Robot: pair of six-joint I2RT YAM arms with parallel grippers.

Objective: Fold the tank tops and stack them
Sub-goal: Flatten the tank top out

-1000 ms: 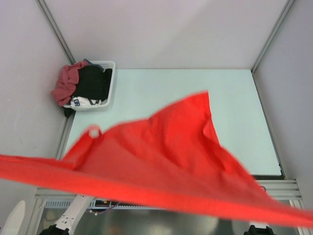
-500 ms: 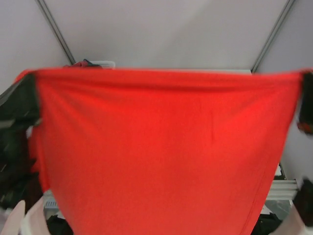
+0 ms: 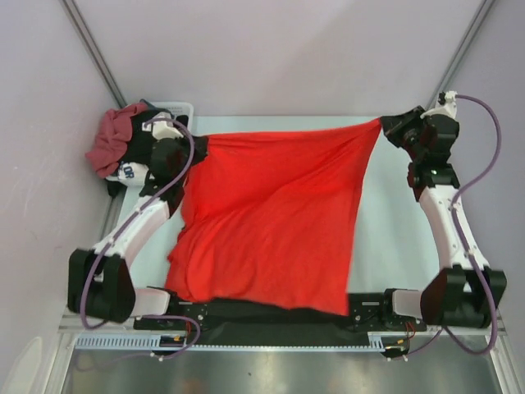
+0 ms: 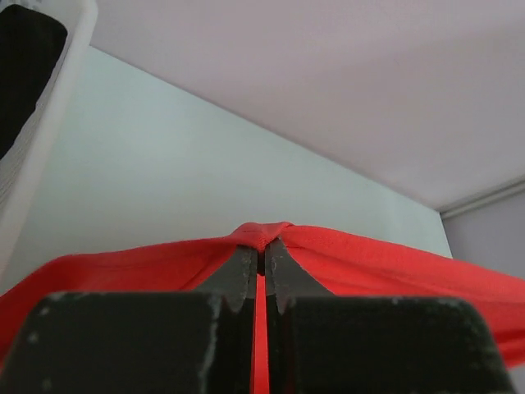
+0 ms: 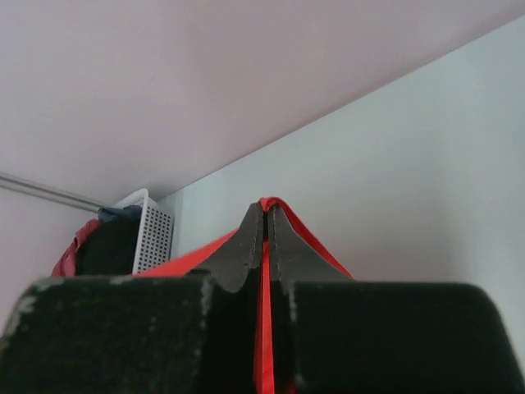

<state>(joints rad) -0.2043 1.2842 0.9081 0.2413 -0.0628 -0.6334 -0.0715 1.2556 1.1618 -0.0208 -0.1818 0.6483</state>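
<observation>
A bright red tank top is stretched across the table between my two grippers, its far edge pulled taut and its near part draped toward the arm bases. My left gripper is shut on its far left corner, and red cloth bulges over the pinched fingertips. My right gripper is shut on the far right corner, with red cloth wrapped over its tips. A darker maroon tank top hangs over the left rim of the basket.
A white perforated basket stands at the far left corner, holding black garments and a white cloth with dark lettering. The basket also shows in the right wrist view. Grey walls close in the table on three sides.
The red tank top filled the view, lifted high in front of the camera; now it has come down, spread over the table with both grippers at the far corners.
</observation>
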